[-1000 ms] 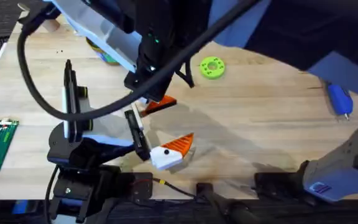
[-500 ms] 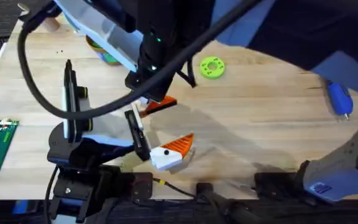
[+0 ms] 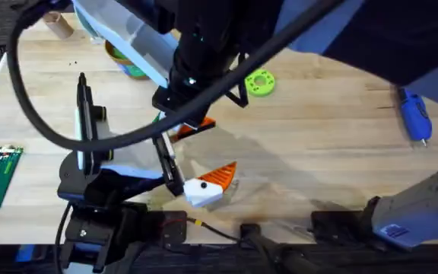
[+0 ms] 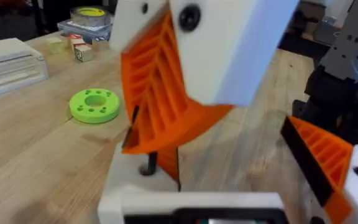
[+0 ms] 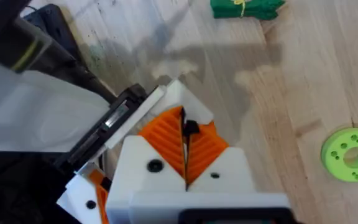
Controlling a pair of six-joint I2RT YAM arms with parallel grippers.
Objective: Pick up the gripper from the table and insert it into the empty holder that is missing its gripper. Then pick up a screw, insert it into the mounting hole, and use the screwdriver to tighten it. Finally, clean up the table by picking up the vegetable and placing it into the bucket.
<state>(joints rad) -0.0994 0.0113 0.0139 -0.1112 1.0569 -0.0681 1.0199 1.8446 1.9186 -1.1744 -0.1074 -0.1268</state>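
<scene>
Step in hand: the right arm is reaching across the middle, and judging by the pose it is bringing a screw to the mounting hole.
Right gripper: its orange ribbed pads are pressing together on a thin dark pin, probably the screw, which is poking out just past the fingertips.
Left gripper: its fingers are standing apart, with nothing between them; one finger is carrying an orange tip, the other has one too, partly hidden behind the right gripper.
Holder: the plain white angular base is sitting directly beneath the right gripper's tips, nearly touching the pin.
Orange gripper piece: it is sitting on the holder, partly hidden behind the right gripper's own pads.
Doing it well: the pin should be kept upright and lined up over the hole before the pads let go; a tilted release would likely drop it onto the table.
Look of the screw: short, slim, dark, with a slightly wider head.
Screwdriver: its blue handle is lying well away from both grippers, towards the right arm's side.
Vegetable: it is lying dark green on the wood beyond the right gripper, well apart from it.
</scene>
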